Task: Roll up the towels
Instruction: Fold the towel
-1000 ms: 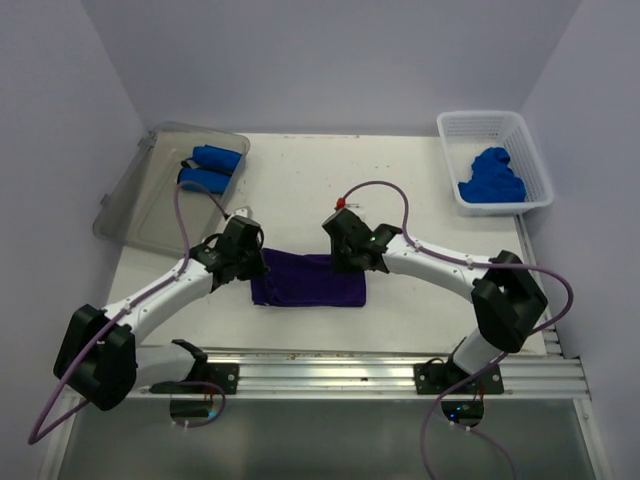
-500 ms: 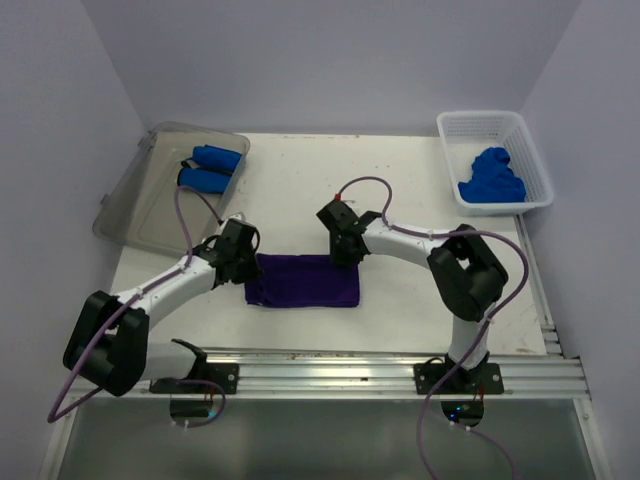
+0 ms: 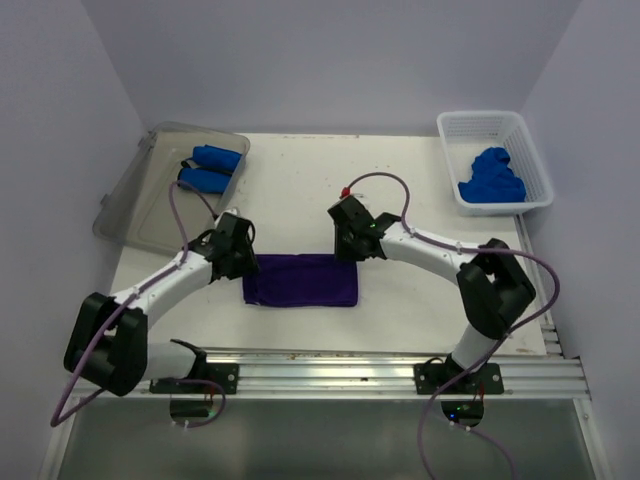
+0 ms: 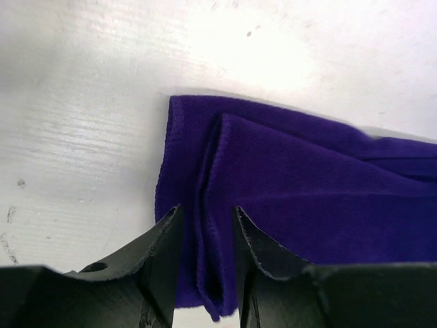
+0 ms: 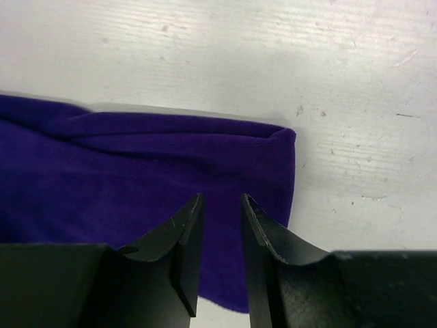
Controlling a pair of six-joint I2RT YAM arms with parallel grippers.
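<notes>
A purple towel (image 3: 300, 280) is lying folded into a flat band on the desk (image 3: 420, 170), about midway between the left and right edges and nearer the near edge than the far one, its long side running parallel to the near edge.

The left gripper (image 4: 207, 213) is reaching down over the towel's left end. Its jaws are standing part open above a raised fold of the purple cloth, so it is not pinching the towel there. The right gripper (image 5: 222, 199) is hovering over the towel's right end, close to the far right corner of the cloth. Its jaws are likewise part open with the cloth below them, and a crease is stretching away from that spot along the far hem.

At the far right corner of the desk a white basket (image 3: 455, 125) is holding a crumpled heap of blue towels (image 3: 492, 178). At the far left corner a clear plastic bin (image 3: 140, 200) is sitting partly over the left edge, with two rolled blue towels (image 3: 210, 168) lying side by side inside it.
</notes>
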